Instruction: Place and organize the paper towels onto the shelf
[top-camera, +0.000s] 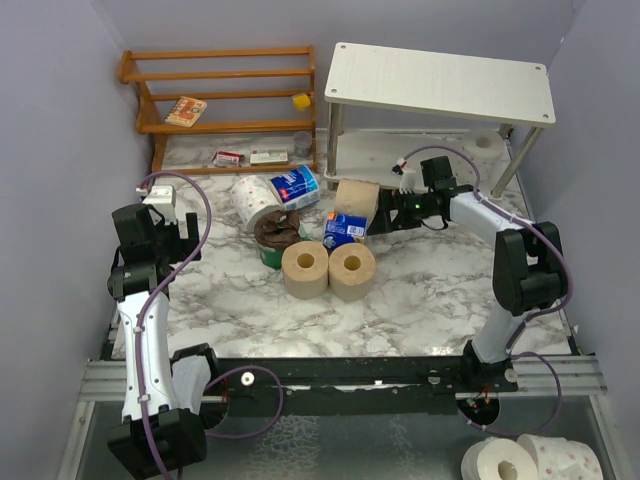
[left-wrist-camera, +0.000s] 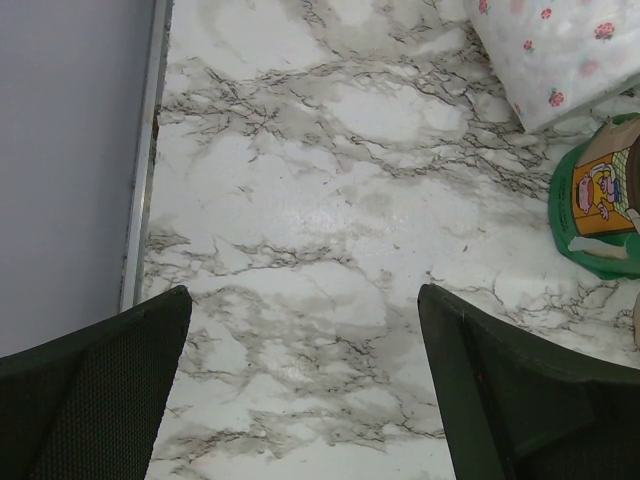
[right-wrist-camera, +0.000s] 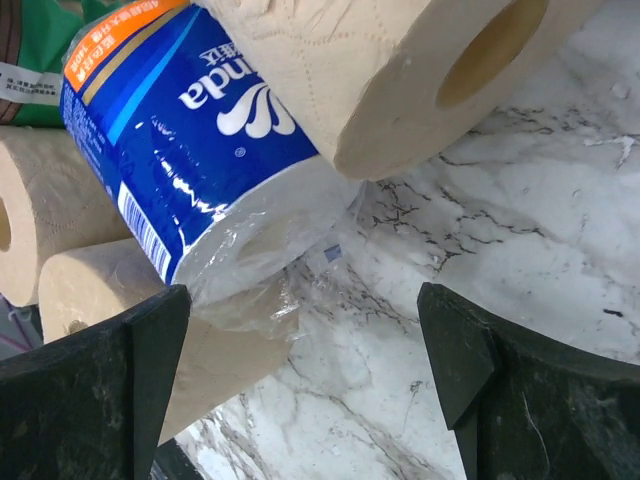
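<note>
The left arm (top-camera: 140, 340) is standing up from its near-left base, elbow bent. The left hand (top-camera: 183, 240) is pointing down and to the right, with its fingers (left-wrist-camera: 100, 400) spread wide and gripping nothing. The right arm (top-camera: 480, 215) is reaching far and to the left from its near-right base, forearm low. The right hand (top-camera: 385, 213) is gaping wide too, with nothing clamped between its fingers (right-wrist-camera: 520, 400).

The blue-wrapped roll (right-wrist-camera: 190, 140) bears the white letters "nda" and a barcode (right-wrist-camera: 147, 237).

Tan, blue-wrapped, pink-dotted paper towels (top-camera: 305, 285), clustered before white 2-tier shelf (top-camera: 440, 80)
</note>
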